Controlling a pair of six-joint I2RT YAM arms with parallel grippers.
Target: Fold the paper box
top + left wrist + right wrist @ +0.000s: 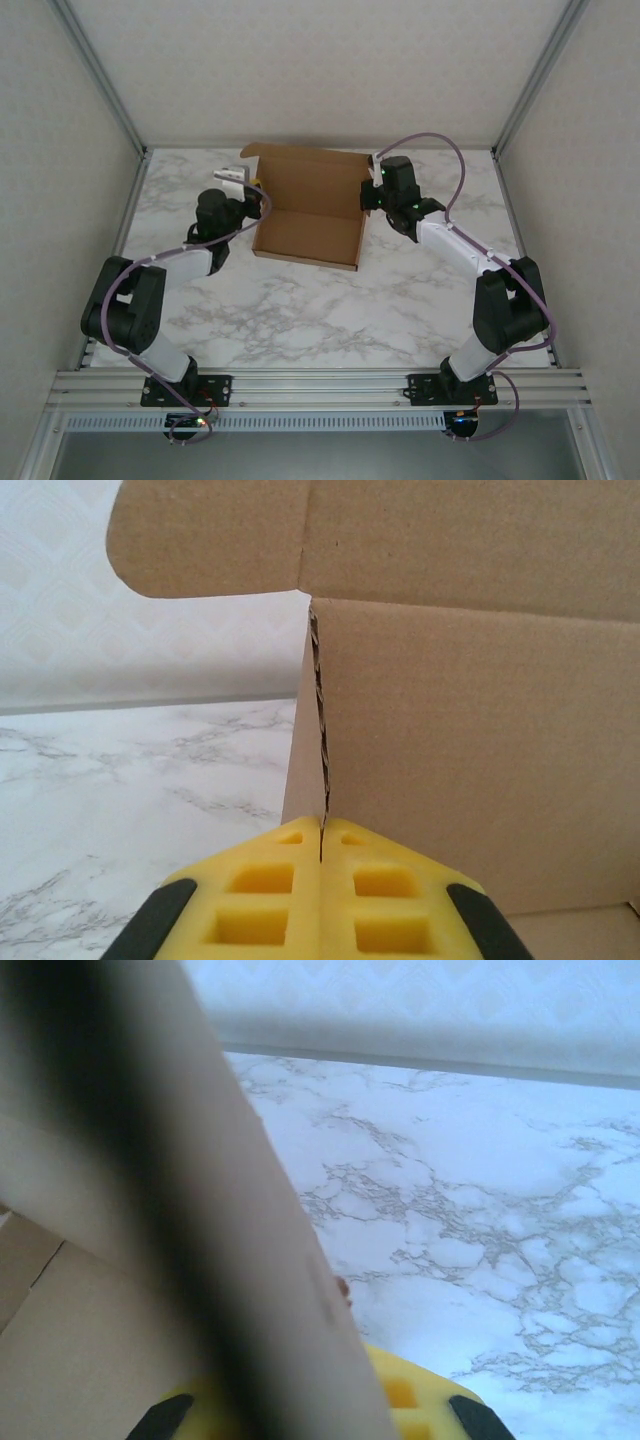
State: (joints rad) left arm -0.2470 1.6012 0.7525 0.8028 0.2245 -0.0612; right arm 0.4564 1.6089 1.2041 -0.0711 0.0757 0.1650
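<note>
Veined marble table under corrugated brown paper box

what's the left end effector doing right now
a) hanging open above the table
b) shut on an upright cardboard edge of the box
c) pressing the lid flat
b: on the left end effector, the yellow fingers meet around a corrugated edge of the paper box.

Even bright light; paper box blurred close-up.

White marble tabletop, pale textured walls
</note>
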